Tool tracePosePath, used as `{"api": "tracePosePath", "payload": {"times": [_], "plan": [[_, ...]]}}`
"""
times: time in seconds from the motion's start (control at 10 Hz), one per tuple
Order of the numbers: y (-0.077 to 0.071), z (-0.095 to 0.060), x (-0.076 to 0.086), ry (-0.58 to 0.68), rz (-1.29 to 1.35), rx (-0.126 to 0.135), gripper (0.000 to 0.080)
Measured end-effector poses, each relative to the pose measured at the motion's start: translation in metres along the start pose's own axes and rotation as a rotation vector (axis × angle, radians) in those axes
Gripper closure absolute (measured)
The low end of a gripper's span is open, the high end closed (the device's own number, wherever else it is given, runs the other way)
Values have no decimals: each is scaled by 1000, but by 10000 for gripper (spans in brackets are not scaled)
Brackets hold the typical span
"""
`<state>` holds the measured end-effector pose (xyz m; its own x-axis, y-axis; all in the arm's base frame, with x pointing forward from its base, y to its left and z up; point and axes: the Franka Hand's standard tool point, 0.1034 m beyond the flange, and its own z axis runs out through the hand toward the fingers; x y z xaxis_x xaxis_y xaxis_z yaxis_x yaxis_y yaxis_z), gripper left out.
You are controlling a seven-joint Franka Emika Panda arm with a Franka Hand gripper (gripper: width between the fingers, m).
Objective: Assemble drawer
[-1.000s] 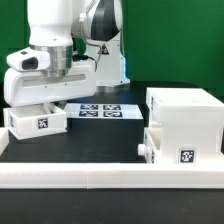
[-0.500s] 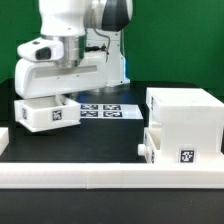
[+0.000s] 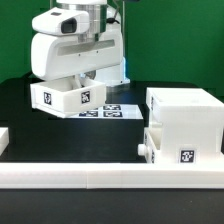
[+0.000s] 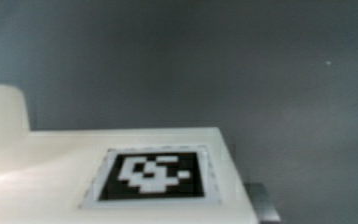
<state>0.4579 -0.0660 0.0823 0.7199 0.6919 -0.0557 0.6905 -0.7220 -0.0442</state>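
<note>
My gripper [image 3: 73,80] is shut on a small white open-topped drawer tray [image 3: 68,98] and holds it tilted above the black table, at the exterior view's left. The tray shows two black-and-white tags. In the wrist view the tray's white wall and a tag [image 4: 151,172] fill the near part, with one dark fingertip [image 4: 266,204] beside it. The large white cube-like housing [image 3: 185,115] stands at the exterior view's right. A second small tray [image 3: 168,148] with a tag sits at the housing's lower front.
The marker board [image 3: 108,110] lies flat on the table below and behind the held tray. A long low white rail [image 3: 100,178] runs along the table's front edge. A green wall stands behind the arm.
The arm has lifted the tray off the table and carried it up and toward the exterior view's right, turning it so a second tag faces the camera.
</note>
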Motion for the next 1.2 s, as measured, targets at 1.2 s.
{"api": "tracePosePath", "payload": {"times": [1.2], "plan": [[21,4,23,-43,-867,-1,757]]}}
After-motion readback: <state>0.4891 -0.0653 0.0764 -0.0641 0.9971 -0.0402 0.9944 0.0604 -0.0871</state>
